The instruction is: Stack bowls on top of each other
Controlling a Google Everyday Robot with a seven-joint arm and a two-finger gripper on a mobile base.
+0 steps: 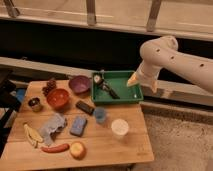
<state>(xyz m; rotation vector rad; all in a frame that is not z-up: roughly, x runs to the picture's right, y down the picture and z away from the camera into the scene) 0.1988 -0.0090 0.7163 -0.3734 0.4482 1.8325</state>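
A red-orange bowl (58,98) sits on the wooden table (127,145) at the left. A dark purple bowl (80,84) sits just behind and to the right of it, beside the green tray. The two bowls stand side by side, not one in the other. My gripper (141,84) hangs from the white arm (175,59) off the table's right side, over the right end of the green tray, well away from both bowls.
A green tray (120,95) holds a brush and utensils. On the table are a small metal cup (34,104), a white cup (120,127), a blue cup (100,115), a blue sponge (78,125), a dark bar, a grey cloth, a banana, a chili, an apple and grapes.
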